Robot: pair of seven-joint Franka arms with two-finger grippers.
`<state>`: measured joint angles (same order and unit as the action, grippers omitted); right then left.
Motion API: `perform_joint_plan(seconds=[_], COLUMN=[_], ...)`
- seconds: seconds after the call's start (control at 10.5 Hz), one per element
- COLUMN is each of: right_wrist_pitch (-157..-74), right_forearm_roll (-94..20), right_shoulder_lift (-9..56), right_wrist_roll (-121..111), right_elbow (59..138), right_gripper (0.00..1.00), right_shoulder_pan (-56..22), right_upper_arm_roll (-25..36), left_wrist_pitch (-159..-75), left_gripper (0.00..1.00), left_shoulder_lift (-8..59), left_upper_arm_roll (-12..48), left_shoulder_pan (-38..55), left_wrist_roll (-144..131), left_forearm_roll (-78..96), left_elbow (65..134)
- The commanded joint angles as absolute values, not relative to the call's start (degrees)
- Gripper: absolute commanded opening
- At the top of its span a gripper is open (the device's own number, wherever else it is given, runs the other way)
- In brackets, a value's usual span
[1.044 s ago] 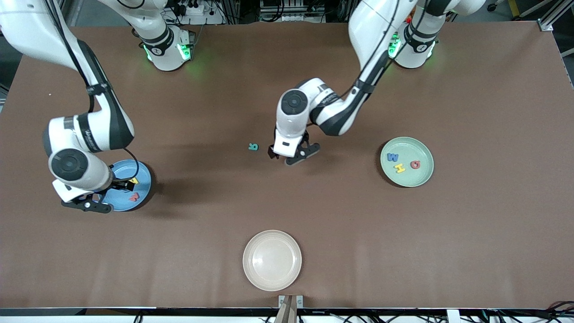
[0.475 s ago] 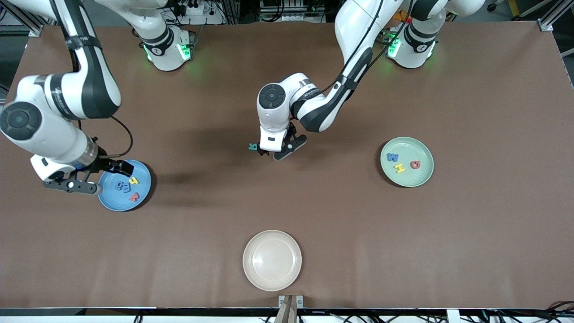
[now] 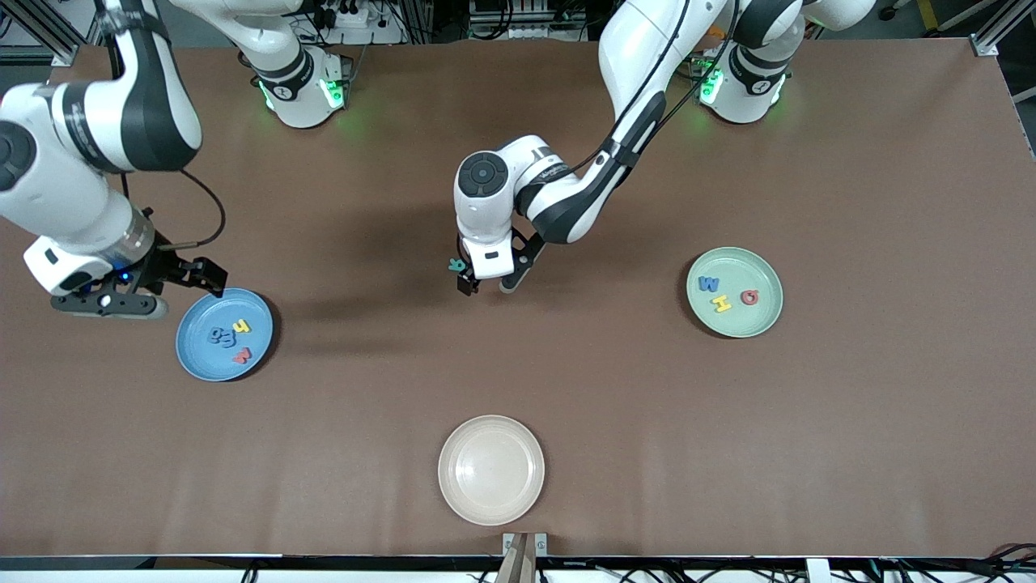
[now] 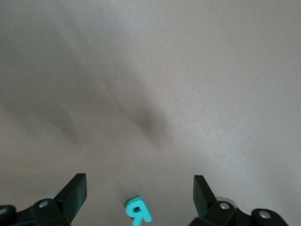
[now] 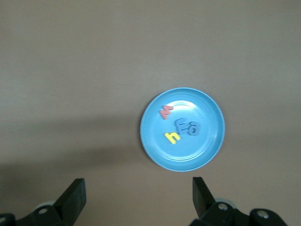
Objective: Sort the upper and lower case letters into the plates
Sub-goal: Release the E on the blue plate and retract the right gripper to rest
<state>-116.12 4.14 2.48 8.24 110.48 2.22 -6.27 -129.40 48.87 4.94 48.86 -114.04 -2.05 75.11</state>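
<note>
Letters are nearly all sorted now. One small teal flat toy letter lies alone on the brown table, near the middle of the front view. In the left wrist view it reads as a capital R.

The left gripper is right over it, low above the table. Its two black fingers stand wide apart and hold nothing. In the left wrist view the teal letter sits in the gap between the fingers, close to the bottom edge of the frame, about midway between the two. So the gripper probably needs only a small shift and a drop to close on it. The letter is tiny and flat, so the fingers must go almost to the table.

The round pale mint green plate sits at the right of the front view. It holds a blue W, a yellow H and a red G. The capital R likely belongs there.

The round blue plate sits at the left of the front view, with a red letter, a yellow h and two dark blue letters in it. The right gripper hangs by the plate's upper left edge, fingers apart and empty. That arm is pulling away.

A round cream-white plate at the bottom middle holds nothing.
</note>
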Motion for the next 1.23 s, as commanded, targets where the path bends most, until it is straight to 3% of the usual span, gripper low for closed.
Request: perform_joint_plan(seconds=[0.0,0.19,0.66,1.14], right_wrist_pitch=[-115.7,-112.2,-102.7,-93.6], right_forearm_roll=[0.0,0.1,-0.7,-0.5], right_shoulder_lift=[-2.4,-2.7,-2.3,-2.8], right_wrist_roll=[5.0,0.0,0.1,-0.3], right_elbow=[112.7,108.7,96.0,88.4], right_gripper=[1.0,1.0,1.0,1.0], right_shoulder_pan=[1.6,1.8,3.3,3.2], right_upper_arm_roll=[-5.4,-3.8,-3.0,-3.2], left_wrist_pitch=[-131.3,-135.2,-135.2,-135.3], left_gripper=[1.0,1.0,1.0,1.0], left_shoulder_lift=[51.6,53.3,56.0,58.7], left_upper_arm_roll=[4.7,4.9,6.1,6.2], left_shoulder_pan=[49.7,50.7,52.7,52.8], left_wrist_roll=[-119.0,-122.9,-130.0,-130.2], left_forearm_roll=[-1.5,-0.5,0.3,1.7], left_elbow=[71.8,71.6,71.5,71.5])
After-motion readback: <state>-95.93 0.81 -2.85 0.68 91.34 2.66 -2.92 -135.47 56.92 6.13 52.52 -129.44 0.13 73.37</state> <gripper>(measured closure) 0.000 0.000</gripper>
